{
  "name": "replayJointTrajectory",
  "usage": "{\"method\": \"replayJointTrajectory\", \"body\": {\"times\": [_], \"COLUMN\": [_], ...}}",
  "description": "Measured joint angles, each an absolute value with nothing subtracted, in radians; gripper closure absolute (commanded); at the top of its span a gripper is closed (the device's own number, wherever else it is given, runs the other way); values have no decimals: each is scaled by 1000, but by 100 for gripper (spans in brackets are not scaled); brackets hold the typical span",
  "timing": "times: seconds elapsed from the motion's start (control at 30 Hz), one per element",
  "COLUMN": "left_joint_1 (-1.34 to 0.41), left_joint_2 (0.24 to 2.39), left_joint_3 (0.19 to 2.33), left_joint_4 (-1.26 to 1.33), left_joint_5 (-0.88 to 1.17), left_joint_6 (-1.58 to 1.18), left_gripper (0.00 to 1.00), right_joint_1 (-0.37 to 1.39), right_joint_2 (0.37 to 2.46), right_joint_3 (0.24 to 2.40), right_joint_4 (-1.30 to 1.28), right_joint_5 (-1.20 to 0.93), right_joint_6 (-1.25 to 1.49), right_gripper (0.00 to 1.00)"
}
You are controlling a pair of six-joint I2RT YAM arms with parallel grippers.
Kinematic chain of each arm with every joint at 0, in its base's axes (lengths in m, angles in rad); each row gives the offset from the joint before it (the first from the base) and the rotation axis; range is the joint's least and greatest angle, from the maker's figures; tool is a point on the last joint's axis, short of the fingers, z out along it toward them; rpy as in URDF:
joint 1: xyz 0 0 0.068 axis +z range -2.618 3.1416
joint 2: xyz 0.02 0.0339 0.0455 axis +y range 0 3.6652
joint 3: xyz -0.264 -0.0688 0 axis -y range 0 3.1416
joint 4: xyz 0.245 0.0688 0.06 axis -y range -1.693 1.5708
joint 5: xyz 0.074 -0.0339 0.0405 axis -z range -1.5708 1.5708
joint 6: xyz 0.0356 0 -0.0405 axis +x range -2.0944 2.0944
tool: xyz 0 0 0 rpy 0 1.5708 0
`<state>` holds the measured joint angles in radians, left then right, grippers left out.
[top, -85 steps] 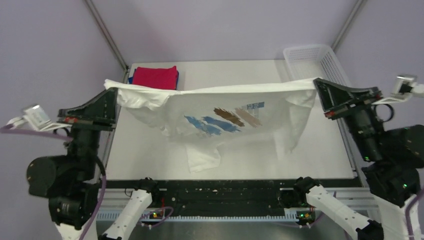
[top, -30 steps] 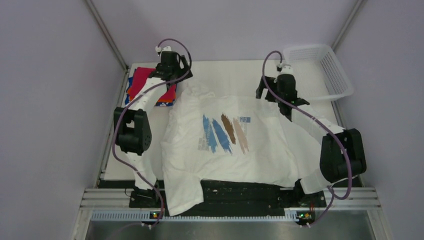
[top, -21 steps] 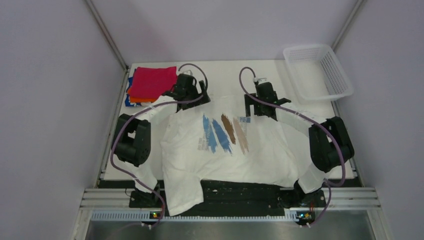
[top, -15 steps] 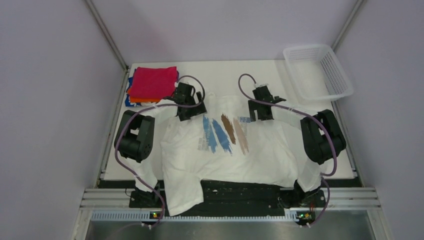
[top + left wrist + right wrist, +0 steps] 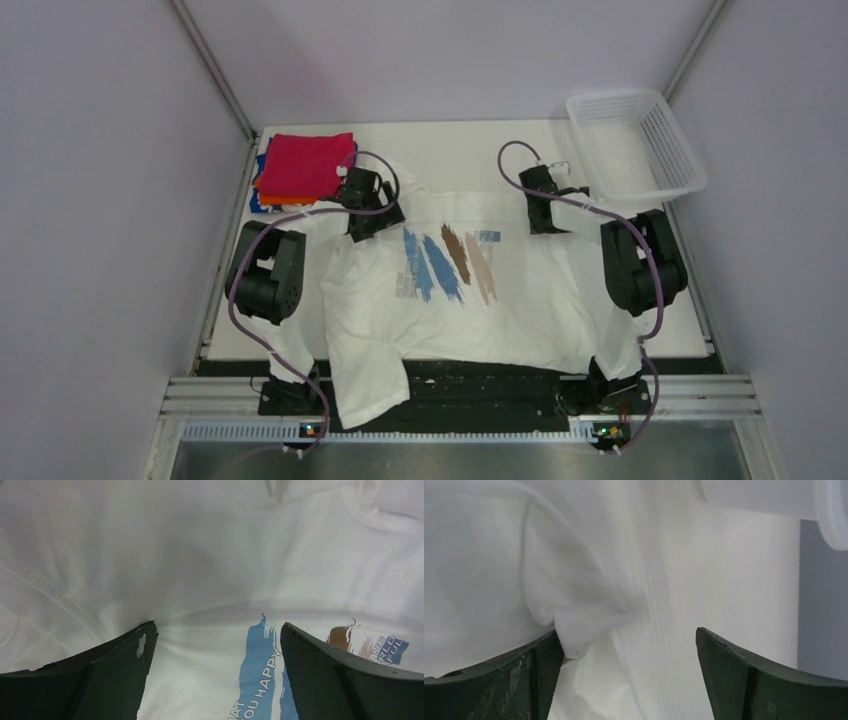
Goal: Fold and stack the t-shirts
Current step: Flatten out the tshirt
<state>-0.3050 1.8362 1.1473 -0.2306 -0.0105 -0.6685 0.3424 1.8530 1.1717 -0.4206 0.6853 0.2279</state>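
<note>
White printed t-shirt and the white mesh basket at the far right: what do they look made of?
White printed t-shirt: soft matte knit cloth, probably cotton; it wrinkles and shows stitched seams. White mesh basket: rigid plastic, apparently; even lattice walls, smooth rim.

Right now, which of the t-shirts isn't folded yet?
The white t-shirt with blue and brown stripes, spread open across the middle of the table. The magenta-red t-shirt and those under it lie folded at the far left corner.

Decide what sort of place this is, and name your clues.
Likely a robotics lab cell, not a home: plain walls, a table with a mounting rail, one white t-shirt laid for handling.
</note>
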Motion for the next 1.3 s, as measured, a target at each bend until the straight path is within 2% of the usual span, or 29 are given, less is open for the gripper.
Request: {"method": "replayJointTrajectory", "body": {"times": [0.43,0.6,0.73,0.83,1.0,1.13,1.3], "left_joint_1": [-257,-254,-253,-251,-246,-246,-246], "left_joint_2": [1818,1814,1812,1809,1803,1808,1876], "left_joint_3": [1122,1118,1117,1117,1126,1184,1341], "left_joint_4": [-216,-216,-216,-220,-251,-287,-289], "left_joint_5": [-23,-23,-17,-4,38,60,89], "left_joint_6": [-678,-672,-664,-662,-661,-665,-675], "left_gripper": [1,1,1,1,1,1,1], "right_joint_1": [160,133,134,134,155,183,188], "right_joint_2": [1780,1677,1568,1476,1349,1399,1535], "right_joint_3": [1118,1103,1090,1054,918,896,897], "right_joint_4": [-447,-463,-457,-424,-254,-173,-123], "right_joint_5": [804,883,854,704,284,83,11], "right_joint_6": [229,265,292,300,319,340,352], "right_gripper": [1,1,1,1,1,1,1]}}
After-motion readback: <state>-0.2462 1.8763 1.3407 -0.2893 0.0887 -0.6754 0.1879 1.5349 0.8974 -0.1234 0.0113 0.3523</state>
